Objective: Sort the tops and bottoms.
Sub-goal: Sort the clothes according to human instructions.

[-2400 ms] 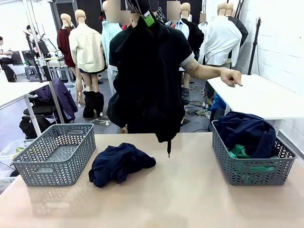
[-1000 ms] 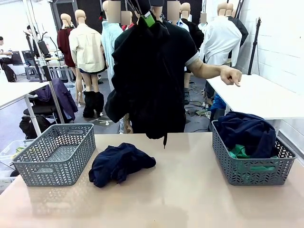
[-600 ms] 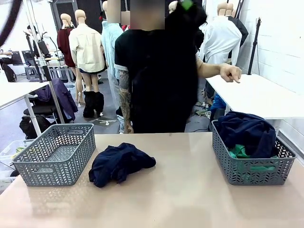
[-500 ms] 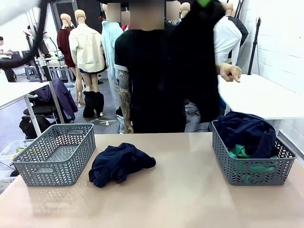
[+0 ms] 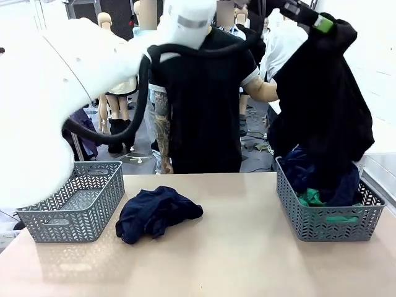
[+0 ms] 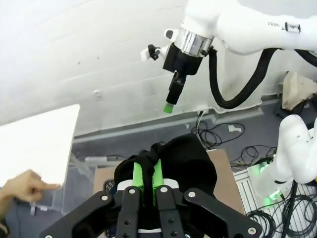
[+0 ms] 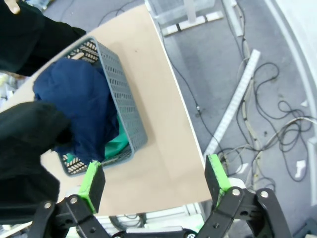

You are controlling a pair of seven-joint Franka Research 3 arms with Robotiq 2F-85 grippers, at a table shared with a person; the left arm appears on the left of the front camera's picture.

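Observation:
My left gripper (image 5: 317, 20) is high at the upper right, shut on a black garment (image 5: 322, 105) that hangs down over the right grey basket (image 5: 334, 226). In the left wrist view its green pads (image 6: 140, 174) pinch a fold of the black cloth (image 6: 183, 158). In that basket lie a navy cloth (image 5: 297, 170) and the green bottoms (image 5: 311, 198), partly covered. A second navy garment (image 5: 158, 213) lies crumpled on the table. My right gripper (image 7: 154, 177) is open and holds nothing, looking down from high above at the basket (image 7: 126, 116), the navy cloth (image 7: 79, 99) and the green bottoms (image 7: 118, 143).
A grey basket (image 5: 71, 198) with nothing showing in it stands at the table's left. A person in a black T-shirt (image 5: 204, 93) stands at the far edge, with a hand (image 6: 25, 186) by the white side table (image 6: 39, 144). My left arm (image 5: 74, 80) crosses the view.
My left arm has swung the black garment from in front of the person over to the right, above the right basket. The navy garment on the table has not moved.

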